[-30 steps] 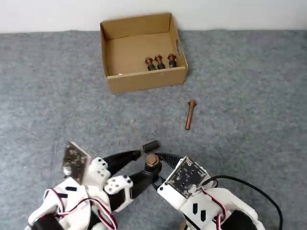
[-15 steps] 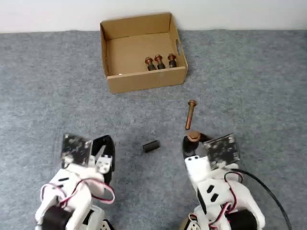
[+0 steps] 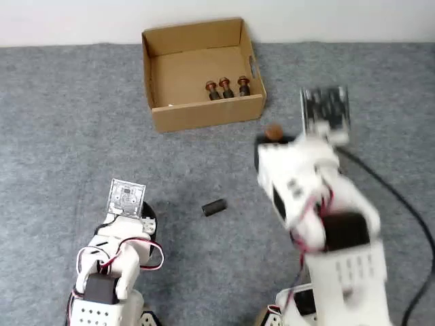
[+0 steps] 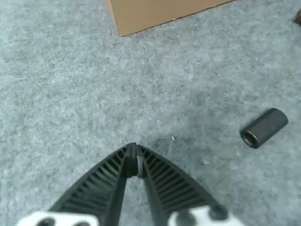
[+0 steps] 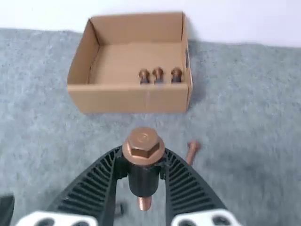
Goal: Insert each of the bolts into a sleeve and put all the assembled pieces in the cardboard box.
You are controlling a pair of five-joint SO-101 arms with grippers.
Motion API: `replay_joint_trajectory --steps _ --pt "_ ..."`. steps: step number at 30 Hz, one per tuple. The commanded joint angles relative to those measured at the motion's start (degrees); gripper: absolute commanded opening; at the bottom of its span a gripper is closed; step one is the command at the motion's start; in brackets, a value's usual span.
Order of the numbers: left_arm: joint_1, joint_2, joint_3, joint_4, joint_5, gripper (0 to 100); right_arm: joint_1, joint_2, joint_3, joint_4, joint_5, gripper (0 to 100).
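Claw of right arm (image 5: 141, 157) clamps a sleeved bolt (image 5: 142, 170); left claw (image 4: 132, 151) pinched together.

right gripper (image 5: 142, 156) raised, assembled piece (image 5: 142, 172) now nearer cardboard box (image 3: 204, 114) — left gripper (image 4: 132, 151) withdrawn

High view looks down; wrist views, seemingly low, share the box (image 3: 204, 114).
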Motion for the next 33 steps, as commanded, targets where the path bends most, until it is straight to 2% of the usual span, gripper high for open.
replay_joint_trajectory --steps 1,7,15,19,24,29,33 --pt "-0.35 -0.35 -0.22 -1.32 -0.44 0 0.66 15.08 -15.03 -5.14 -0.53 0.8" --pt "-0.44 -0.26 -0.22 2.55 -0.44 0 0.57 37.14 -32.62 -15.08 -0.44 0.9" --pt "-2.81 -0.26 -0.22 2.81 -0.44 0 0.48 62.9 -48.7 -25.71 -0.44 0.9" --pt "-2.81 -0.26 -0.22 2.81 -0.44 0 0.4 74.42 -55.3 -27.38 0.44 0.9" --pt "-2.81 -0.26 -0.22 2.81 -0.44 0 0.4 87.08 -63.47 -27.56 5.89 0.9" --pt "-2.81 -0.26 -0.22 2.81 -0.44 0 0.4 96.31 -73.14 -26.95 6.42 0.9" --pt "-2.81 -0.26 -0.22 2.81 -0.44 0 0.4 100.7 -78.68 -21.32 6.59 1.2"
